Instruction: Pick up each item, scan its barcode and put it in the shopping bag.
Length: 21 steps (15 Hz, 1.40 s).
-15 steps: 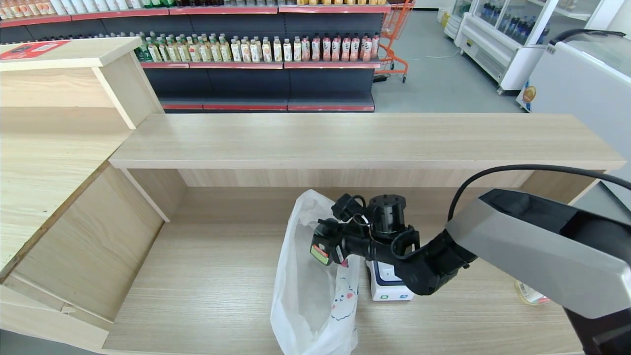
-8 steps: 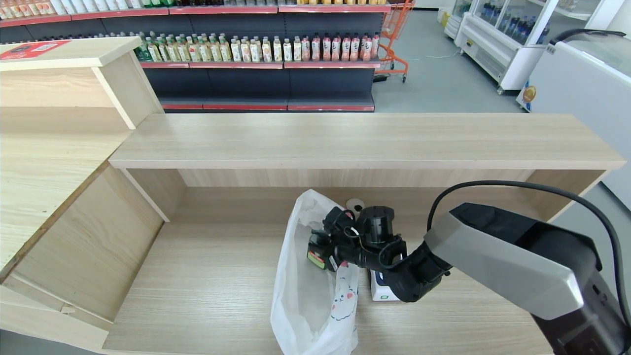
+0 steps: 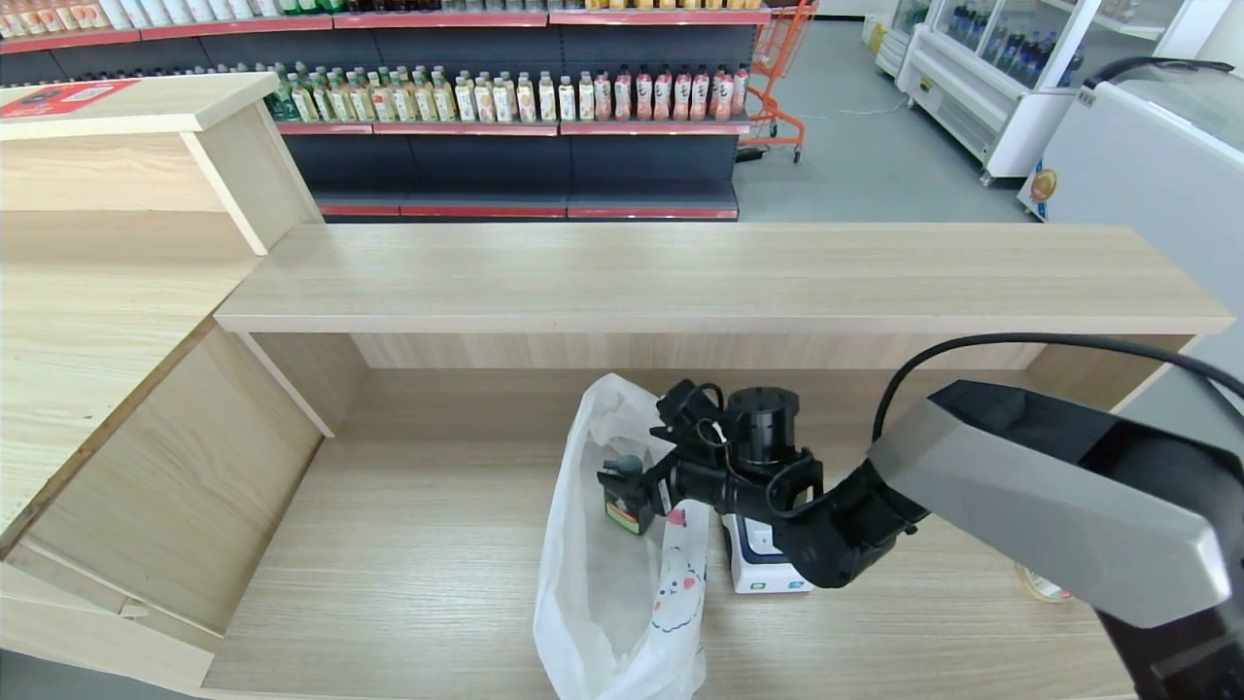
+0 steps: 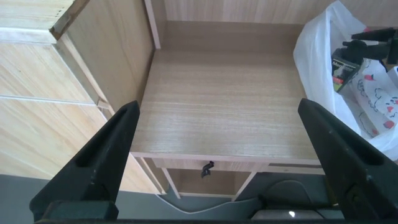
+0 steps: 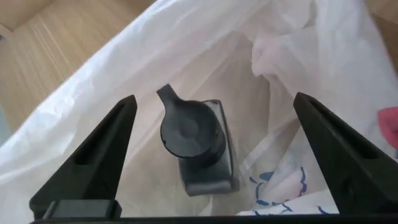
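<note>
A white plastic shopping bag [image 3: 603, 603] stands open on the lower counter [image 3: 408, 564]. My right gripper [image 3: 643, 478] hovers at its mouth with the fingers spread wide, so it is open. Between them, touching neither, a small dark bottle [image 5: 198, 144] with a black cap sits in the bag's opening [image 5: 205, 50]. The head view shows that bottle [image 3: 625, 501] inside the bag. The left wrist view has the bag [image 4: 323, 93] and bottle [image 4: 344, 67] off to one side. My left gripper [image 4: 217, 109] is open over the counter's front edge.
A white barcode scanner [image 3: 763, 562] stands just right of the bag, partly under my right arm. A small round item [image 3: 1038, 581] lies at the counter's right end. A raised shelf [image 3: 719, 277] runs along the back, and a wooden side wall [image 3: 175, 486] closes the left.
The right gripper dipped toward the bag's mouth, then opened and let go of the dark bottle. The right arm has drawn back a little to the right.
</note>
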### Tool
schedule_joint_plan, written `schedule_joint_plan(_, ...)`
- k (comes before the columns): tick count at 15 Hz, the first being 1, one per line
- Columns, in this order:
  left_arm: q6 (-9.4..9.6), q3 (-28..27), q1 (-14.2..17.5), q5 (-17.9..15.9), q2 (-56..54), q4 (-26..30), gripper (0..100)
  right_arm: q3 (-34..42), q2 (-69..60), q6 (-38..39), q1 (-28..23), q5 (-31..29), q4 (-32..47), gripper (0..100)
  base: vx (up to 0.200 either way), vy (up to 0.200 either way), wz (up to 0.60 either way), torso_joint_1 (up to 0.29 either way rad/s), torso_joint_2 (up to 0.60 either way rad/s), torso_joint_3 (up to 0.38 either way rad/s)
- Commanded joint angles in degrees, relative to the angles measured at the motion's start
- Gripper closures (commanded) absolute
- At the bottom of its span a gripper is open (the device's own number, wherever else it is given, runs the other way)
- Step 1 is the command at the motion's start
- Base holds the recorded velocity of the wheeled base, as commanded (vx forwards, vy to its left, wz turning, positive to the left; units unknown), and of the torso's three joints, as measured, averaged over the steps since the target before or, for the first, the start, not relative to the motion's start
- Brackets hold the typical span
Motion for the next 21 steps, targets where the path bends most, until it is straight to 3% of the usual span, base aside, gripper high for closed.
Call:
schedule_joint_plan(1, 0.00, 0.0, 0.0, 0.0, 0.0, 0.0, 0, 11.6, -15.7, 4.9, -4.9, 0.2, 1.6, 0, 0.000, 0.000, 0.00, 0.000, 0.00, 0.000)
schedule_joint_plan(2, 0.00, 0.0, 0.0, 0.0, 0.0, 0.0, 0, 14.6, -18.7, 5.4, -6.2, 0.2, 2.6, 0, 0.000, 0.000, 0.00, 0.000, 0.00, 0.000)
schedule_joint_plan(3, 0.00, 0.0, 0.0, 0.0, 0.0, 0.0, 0, 26.1, -31.3, 6.6, -10.7, 0.1, 6.1, 0, 0.000, 0.000, 0.00, 0.000, 0.00, 0.000)
schedule_joint_plan(4, 0.00, 0.0, 0.0, 0.0, 0.0, 0.0, 0, 29.7, -35.3, 6.8, -12.2, 0.0, 6.9, 0, 0.000, 0.000, 0.00, 0.000, 0.00, 0.000)
schedule_joint_plan(5, 0.00, 0.0, 0.0, 0.0, 0.0, 0.0, 0, 38.7, -45.5, 6.1, -17.3, -2.4, 7.1, 0, 0.000, 0.000, 0.00, 0.000, 0.00, 0.000)
schedule_joint_plan(7, 0.00, 0.0, 0.0, 0.0, 0.0, 0.0, 0, 46.1, -59.3, 5.6, -24.6, -3.9, 11.9, 0, 0.000, 0.000, 0.00, 0.000, 0.00, 0.000)
schedule_joint_plan(9, 0.00, 0.0, 0.0, 0.0, 0.0, 0.0, 0, 48.0, -71.9, 5.1, -30.7, -4.0, 25.2, 0, 0.000, 0.000, 0.00, 0.000, 0.00, 0.000)
schedule_joint_plan(12, 0.00, 0.0, 0.0, 0.0, 0.0, 0.0, 0, 48.9, -85.3, 5.5, -34.4, -4.0, 40.9, 0, 0.000, 0.000, 0.00, 0.000, 0.00, 0.000)
schedule_joint_plan(17, -0.09, 0.0, 0.0, 0.0, 0.0, 0.0, 0, 51.5, -90.9, 5.5, -35.8, -4.0, 44.7, 0, 0.000, 0.000, 0.00, 0.000, 0.00, 0.000)
schedule_joint_plan(21, 0.00, 0.0, 0.0, 0.0, 0.0, 0.0, 0, 51.2, -89.7, 5.5, -35.8, -4.0, 44.7, 0, -0.200, 0.000, 0.00, 0.012, 0.01, 0.004)
